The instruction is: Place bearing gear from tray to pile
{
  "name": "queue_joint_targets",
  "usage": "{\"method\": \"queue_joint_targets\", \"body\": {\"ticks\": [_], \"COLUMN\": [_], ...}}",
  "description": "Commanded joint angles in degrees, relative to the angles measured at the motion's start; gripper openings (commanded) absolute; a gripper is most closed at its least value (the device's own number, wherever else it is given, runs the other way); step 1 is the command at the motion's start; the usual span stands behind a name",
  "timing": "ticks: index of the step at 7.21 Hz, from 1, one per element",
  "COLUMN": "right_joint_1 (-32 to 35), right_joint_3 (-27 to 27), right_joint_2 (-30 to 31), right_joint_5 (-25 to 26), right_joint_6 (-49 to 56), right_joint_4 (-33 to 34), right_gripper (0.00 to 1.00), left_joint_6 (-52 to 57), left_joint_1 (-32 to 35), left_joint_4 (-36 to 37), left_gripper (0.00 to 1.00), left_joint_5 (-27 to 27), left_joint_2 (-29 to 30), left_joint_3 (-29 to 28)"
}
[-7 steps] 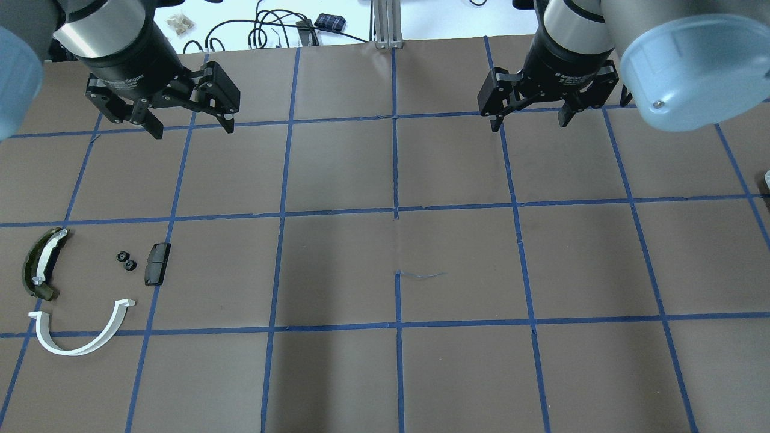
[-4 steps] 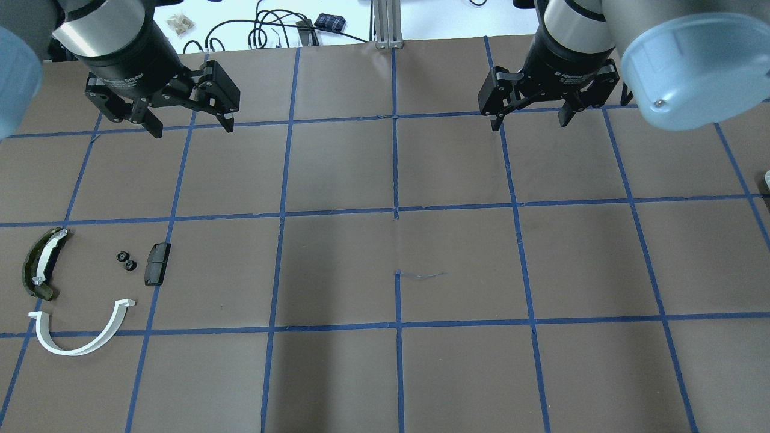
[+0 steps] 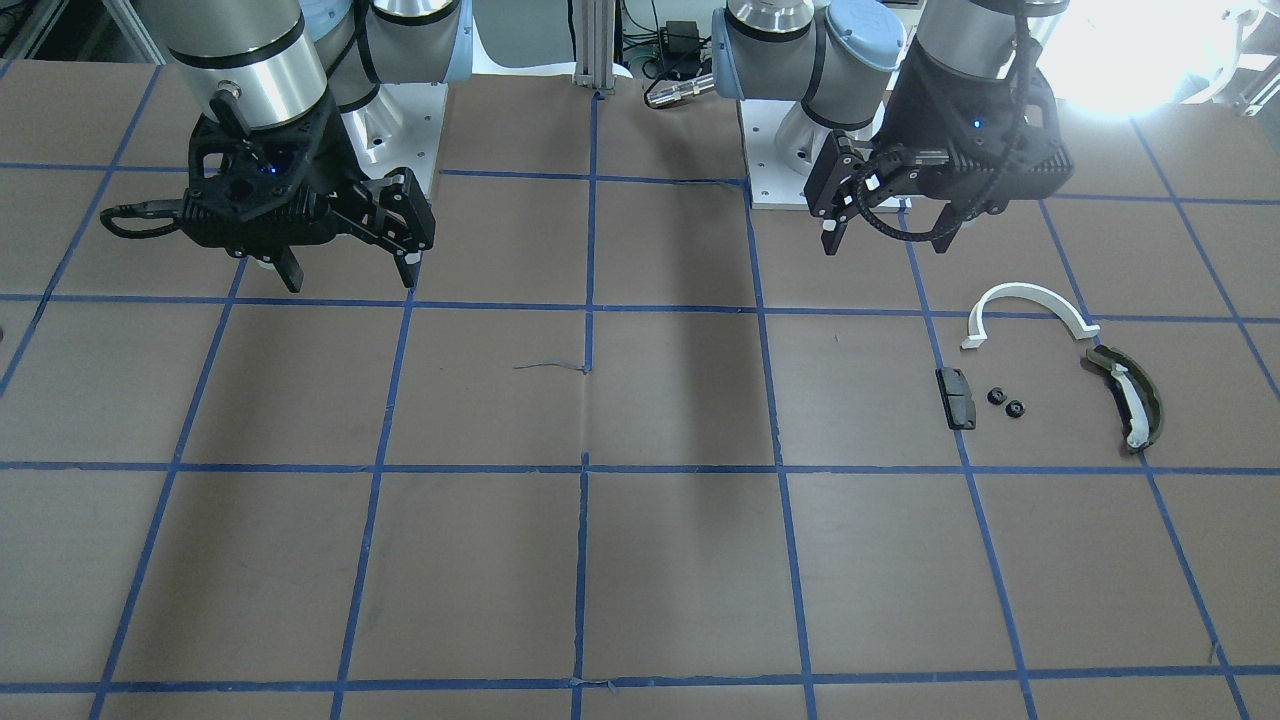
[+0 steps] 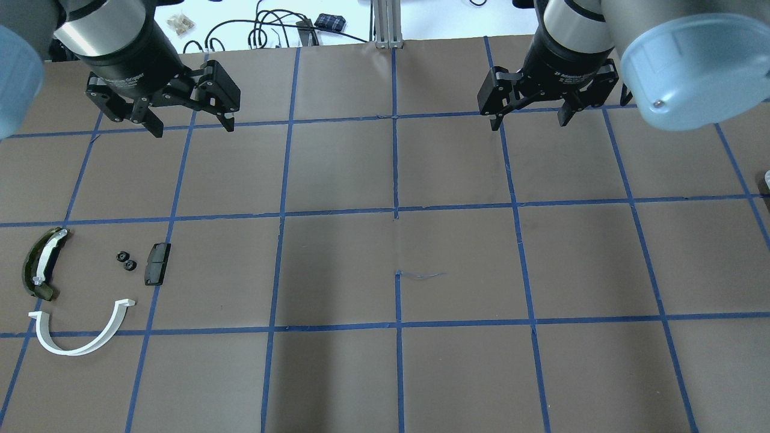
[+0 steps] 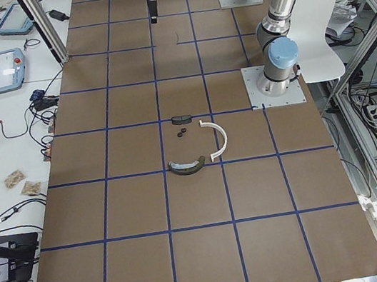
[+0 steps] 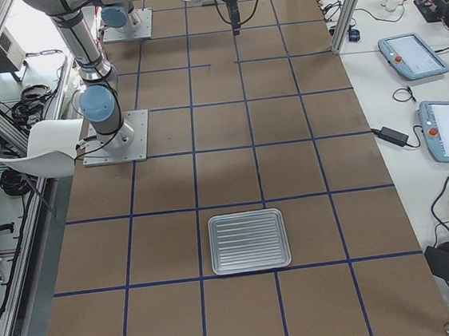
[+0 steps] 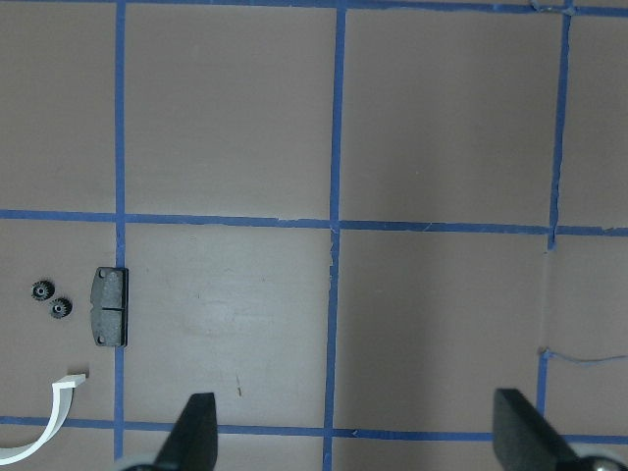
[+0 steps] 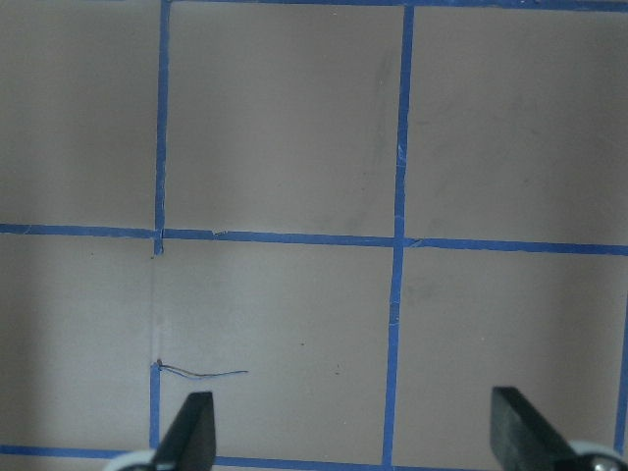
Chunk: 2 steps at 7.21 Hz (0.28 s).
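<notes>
The pile lies at the table's left: a white half-ring arc [image 4: 81,337], a dark olive curved piece [image 4: 41,263], a black block [image 4: 157,263] and two small black bearing gears [image 4: 126,260] side by side. The gears [image 7: 51,299] and block [image 7: 110,306] also show in the left wrist view. The ribbed metal tray [image 6: 249,240] shows in the exterior right view with nothing visible on it. My left gripper [image 4: 191,128] is open and empty, high over the far left of the table. My right gripper [image 4: 530,123] is open and empty over the far right.
Blue tape divides the brown table [image 4: 337,264] into squares. A loose bit of tape [image 4: 421,275] lies near the middle. Cables and small items [image 4: 271,27] lie beyond the far edge. A sliver of the tray [image 4: 767,180] shows at the right edge.
</notes>
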<state>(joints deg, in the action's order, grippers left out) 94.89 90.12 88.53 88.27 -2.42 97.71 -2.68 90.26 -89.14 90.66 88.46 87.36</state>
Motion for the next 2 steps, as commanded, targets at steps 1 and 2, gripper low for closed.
{"method": "queue_joint_targets", "body": {"ticks": [1,2], "right_joint_1": [0.03,0.03], "right_joint_3": [-0.21,-0.56], "right_joint_2": [-0.03,-0.03], "right_joint_5": [0.06,0.15], "right_joint_6": [-0.3,-0.57], "right_joint_4": [-0.23,-0.76], "right_gripper": [1.0,1.0], "left_joint_6": [-0.04,0.05], "left_joint_1": [0.0,0.0], "left_joint_4": [0.19,-0.07], "left_gripper": [1.0,1.0], "left_joint_5": [-0.3,-0.13], "left_joint_2": [-0.04,-0.48], "left_joint_3": [0.01,0.09]}}
